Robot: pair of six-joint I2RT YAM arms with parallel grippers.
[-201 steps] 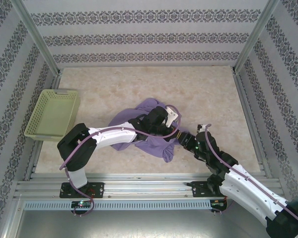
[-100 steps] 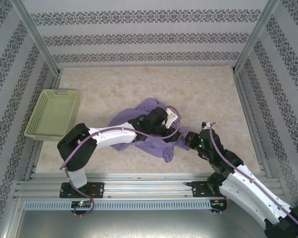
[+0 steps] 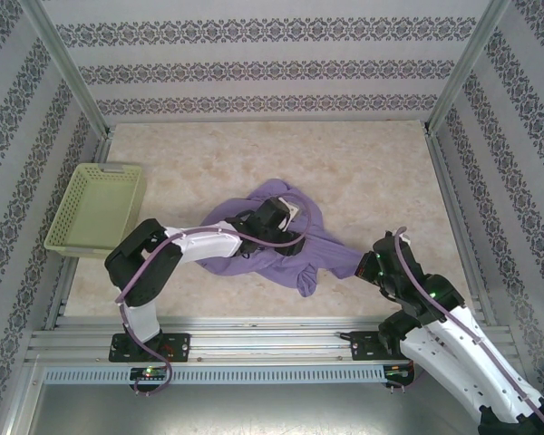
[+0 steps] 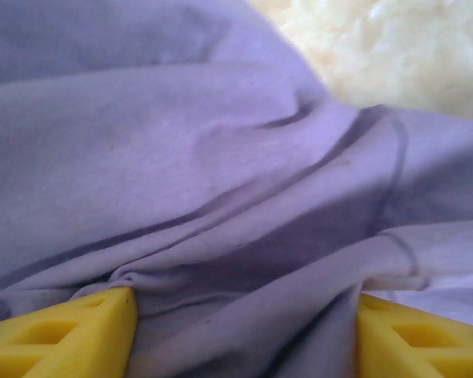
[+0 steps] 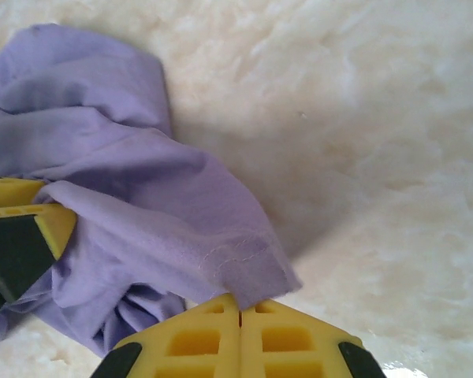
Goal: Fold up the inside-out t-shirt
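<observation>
No fold made: lavender cotton t-shirt [image 3: 254, 261] lies crumpled mid-frame, right gripper [image 5: 239, 319] pinching its edge, left gripper [image 4: 240, 327] spread

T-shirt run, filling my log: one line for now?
t-shirt crumpled on table | left gripper open over it | right gripper shut on its edge

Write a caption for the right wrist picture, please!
Right claw shut on the purple shirt hem, pale table behind.
</observation>
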